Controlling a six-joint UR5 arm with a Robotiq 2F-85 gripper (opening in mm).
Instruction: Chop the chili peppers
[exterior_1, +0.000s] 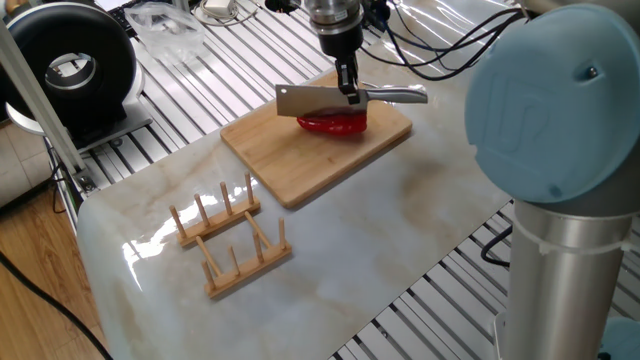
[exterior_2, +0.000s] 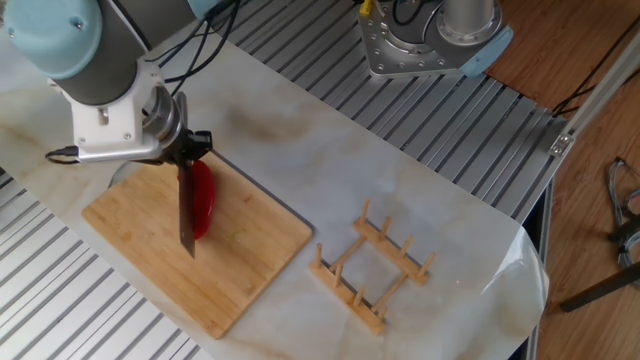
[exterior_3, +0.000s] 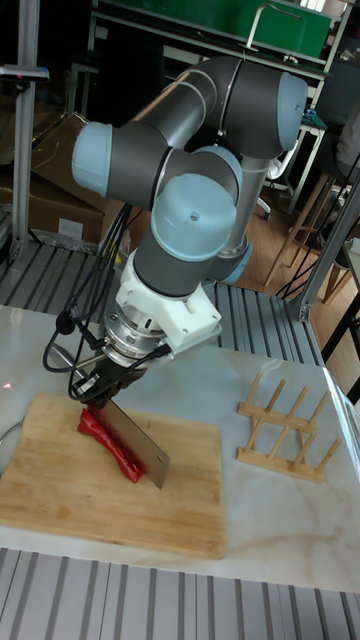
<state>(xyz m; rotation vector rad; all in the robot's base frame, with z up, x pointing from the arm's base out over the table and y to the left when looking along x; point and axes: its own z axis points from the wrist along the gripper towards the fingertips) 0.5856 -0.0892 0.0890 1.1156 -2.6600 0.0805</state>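
Red and glossy, the chili pepper is seen lying on a bamboo cutting board (exterior_1: 300, 160), toward its far right end in one fixed view. In the tall fixed view the red flesh (exterior_3: 110, 443) is stretched lengthwise under the blade, and whether it is whole or halved cannot be told. A cleaver (exterior_1: 310, 97) is gripped at the top of the blade, near the handle, by the claw (exterior_1: 347, 88), whose fingers are closed on it; the broad steel blade is held on edge just above the chili, and contact between edge and chili cannot be told. In the other fixed view the blade (exterior_2: 186, 215) is seen edge-on, running along the chili (exterior_2: 203, 197), with the claw (exterior_2: 188, 150) at its far end. The board rests on a pale marble counter (exterior_1: 380, 230). A wooden slotted rack (exterior_1: 228, 237) stands on the counter, well apart from the board, to its near left in one fixed view.
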